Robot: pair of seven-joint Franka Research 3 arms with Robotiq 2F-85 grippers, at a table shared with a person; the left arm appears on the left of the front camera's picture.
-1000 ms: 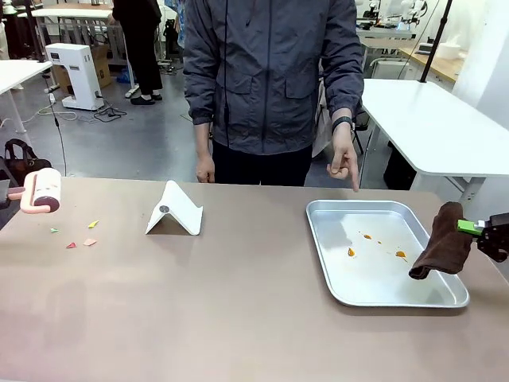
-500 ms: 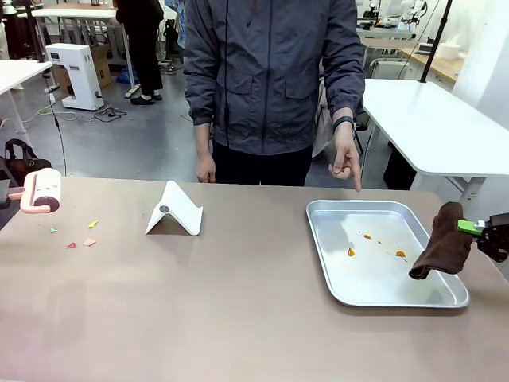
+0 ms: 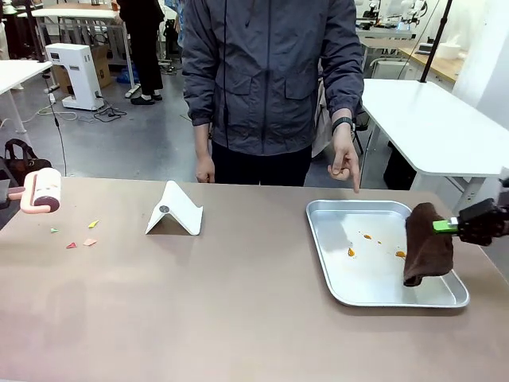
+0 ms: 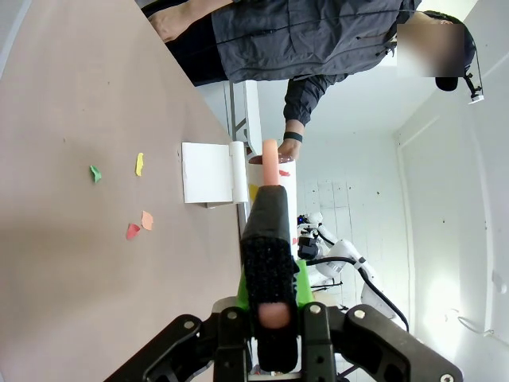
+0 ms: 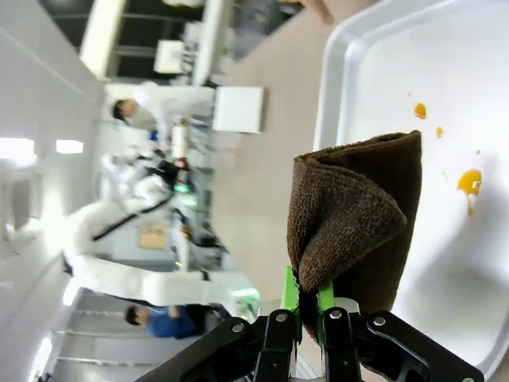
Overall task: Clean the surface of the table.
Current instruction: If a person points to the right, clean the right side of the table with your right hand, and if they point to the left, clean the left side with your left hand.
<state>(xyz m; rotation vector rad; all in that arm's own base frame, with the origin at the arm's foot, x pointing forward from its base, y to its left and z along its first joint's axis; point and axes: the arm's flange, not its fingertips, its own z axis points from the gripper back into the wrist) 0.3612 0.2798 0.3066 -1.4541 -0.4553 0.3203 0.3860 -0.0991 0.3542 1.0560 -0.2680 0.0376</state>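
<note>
Brown cloth [image 3: 428,243], pinched at its upper fold by the right pincer [image 3: 445,226], now hangs over the right part of the tray [image 3: 318,231]. A second ago it already hung over the tray's right rim, so the arm has carried it a little further inward, toward the robot's left. Its lower edge sits just beside the nearest of the orange stains [image 3: 351,251] on the tray floor; whether it touches the metal cannot be told. The person's hand [image 3: 343,167] points down at the tray's far rim, as before. This shift suggests that wiping the stains is the step in hand, and no stain looks smeared yet.

The left pincer [image 4: 270,294] is clamped on the handle of a pink roller [image 3: 44,191], held over the table's left edge and unmoved over the last second. The paper scraps [image 3: 90,241] lie near it on the table [image 3: 238,310], green, yellow, red and pink, none picked up. They are probably the roller's share of the work.

The table is a matte brownish-tan top spanning the front view, with the person standing at its far side. It also carries a folded white stand [image 3: 175,211] between the scraps and the tray. Beyond it is a workshop with a grey floor, white tables [image 3: 429,127] and a white floor unit at the far left.
</note>
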